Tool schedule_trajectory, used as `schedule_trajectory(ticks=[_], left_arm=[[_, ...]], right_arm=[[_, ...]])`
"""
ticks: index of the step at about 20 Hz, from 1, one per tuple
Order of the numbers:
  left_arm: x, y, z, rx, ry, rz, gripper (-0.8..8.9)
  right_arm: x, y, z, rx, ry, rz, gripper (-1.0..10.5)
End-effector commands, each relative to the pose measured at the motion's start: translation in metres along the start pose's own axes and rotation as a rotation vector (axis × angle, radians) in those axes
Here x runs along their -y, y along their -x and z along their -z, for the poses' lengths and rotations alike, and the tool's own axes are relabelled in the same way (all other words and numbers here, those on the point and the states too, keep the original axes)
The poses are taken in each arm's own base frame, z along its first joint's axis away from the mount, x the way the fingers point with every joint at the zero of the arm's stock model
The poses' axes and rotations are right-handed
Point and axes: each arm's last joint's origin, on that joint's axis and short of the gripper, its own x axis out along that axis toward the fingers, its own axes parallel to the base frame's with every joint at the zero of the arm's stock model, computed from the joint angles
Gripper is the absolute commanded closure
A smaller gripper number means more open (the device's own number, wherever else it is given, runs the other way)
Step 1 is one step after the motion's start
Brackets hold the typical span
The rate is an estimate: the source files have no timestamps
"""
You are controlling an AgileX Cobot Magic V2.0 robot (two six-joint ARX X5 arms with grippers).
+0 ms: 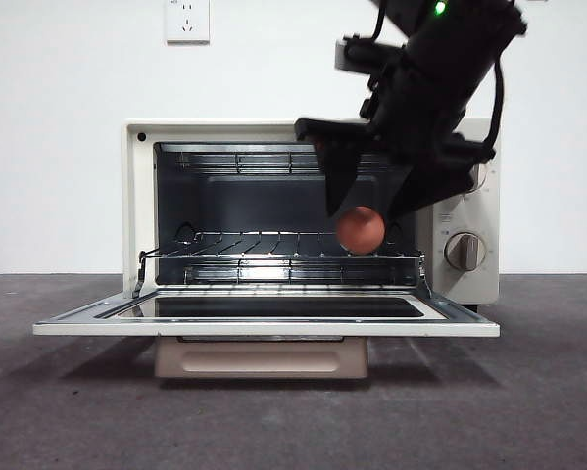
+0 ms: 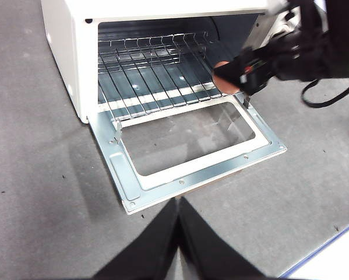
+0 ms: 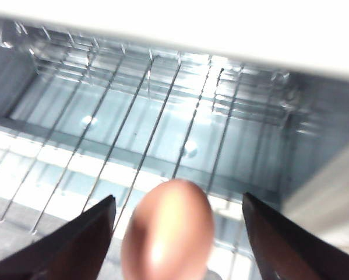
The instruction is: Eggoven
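The cream toaster oven [image 1: 136, 196] stands with its glass door [image 1: 264, 328] folded down flat. My right gripper [image 1: 364, 217] reaches into the right side of the opening, above the front of the wire rack [image 1: 273, 240]. The reddish-brown egg [image 1: 360, 229] sits between its tips at rack level. In the right wrist view the egg [image 3: 168, 233] lies between the two spread jaws with a gap on each side. The left wrist view shows the oven [image 2: 63, 35], the right gripper [image 2: 244, 73] and a sliver of egg [image 2: 222, 69]. My left gripper [image 2: 179, 201] is shut and empty, well back from the door.
The open door [image 2: 122, 169] juts out over the dark grey table, with the beige handle [image 1: 262, 357] beneath its front edge. A knob [image 1: 464, 252] is on the oven's right panel. A wall outlet [image 1: 187, 18] is above. A pale sheet edge [image 2: 331, 256] lies beside the left gripper.
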Motion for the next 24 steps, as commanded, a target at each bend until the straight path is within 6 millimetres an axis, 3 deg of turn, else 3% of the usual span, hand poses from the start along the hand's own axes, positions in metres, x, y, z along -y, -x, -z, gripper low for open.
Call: schedule_trajectory(ticks=[1, 4, 7, 11, 15, 20, 24], left_arm=[[0.001, 0.000, -0.003, 0.012, -0.005, 0.002, 8.07], [0.000, -0.008, -0.008, 0.003, -0.009, 0.001, 8.07], [-0.004, -0.033, -0.013, -0.018, -0.010, -0.011, 8.07], [-0.023, -0.084, -0.004, -0.048, 0.075, -0.009, 8.08], [-0.061, -0.132, 0.018, -0.124, 0.208, 0.020, 8.08], [-0.107, -0.176, 0.038, -0.202, 0.349, 0.053, 8.07], [-0.124, -0.210, 0.055, -0.267, 0.390, 0.060, 8.07]], right_arm=[[-0.004, 0.017, -0.009, 0.021, -0.023, -0.019, 6.0], [-0.007, 0.057, -0.019, 0.072, -0.022, -0.062, 6.0], [-0.007, 0.111, -0.025, 0.127, -0.015, -0.119, 6.0], [0.010, 0.184, -0.017, 0.174, -0.008, -0.173, 6.0], [0.037, 0.242, 0.001, 0.215, -0.020, -0.187, 6.0], [0.060, 0.282, 0.022, 0.269, -0.068, -0.208, 6.0], [0.067, 0.292, 0.029, 0.285, -0.077, -0.215, 6.0]])
